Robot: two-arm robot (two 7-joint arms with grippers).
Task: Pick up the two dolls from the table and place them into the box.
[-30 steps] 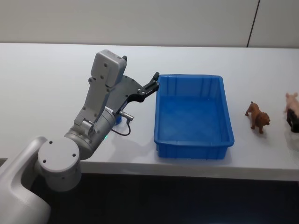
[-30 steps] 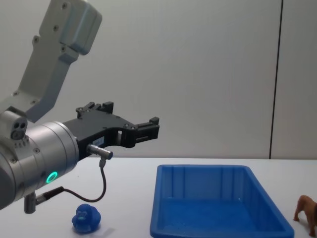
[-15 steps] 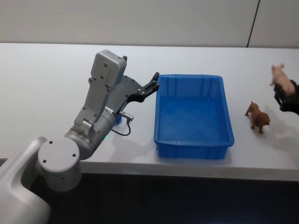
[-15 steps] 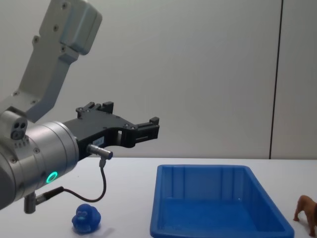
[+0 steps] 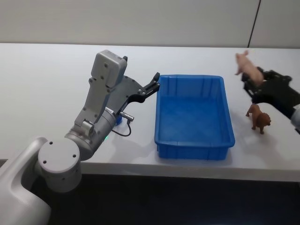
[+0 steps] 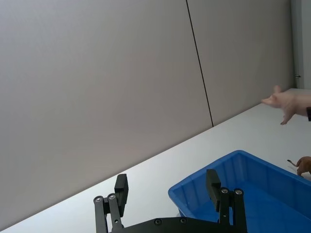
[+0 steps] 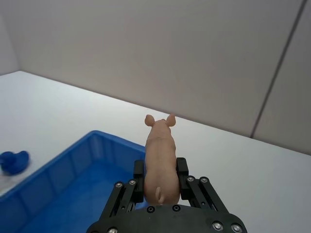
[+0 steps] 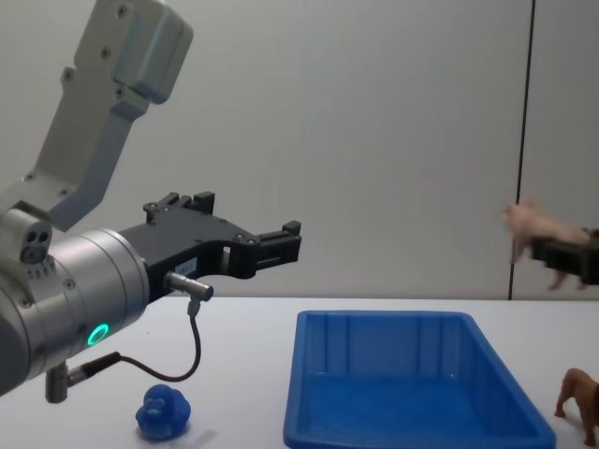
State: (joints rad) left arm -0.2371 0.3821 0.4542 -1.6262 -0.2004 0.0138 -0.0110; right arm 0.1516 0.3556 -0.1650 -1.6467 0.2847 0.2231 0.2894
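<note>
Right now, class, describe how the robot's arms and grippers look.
The left arm is silver-grey with rounded joints, a green ring light and a looping black cable. The left gripper and right gripper are black, two-fingered, with silver screws.

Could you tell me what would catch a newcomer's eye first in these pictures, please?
The pink pig stands out, held in the air by the right gripper, just right of the blue tray. Next, the left gripper, open, hovers by the tray's far left corner, while a blue duck and a brown animal sit on the table.
</note>
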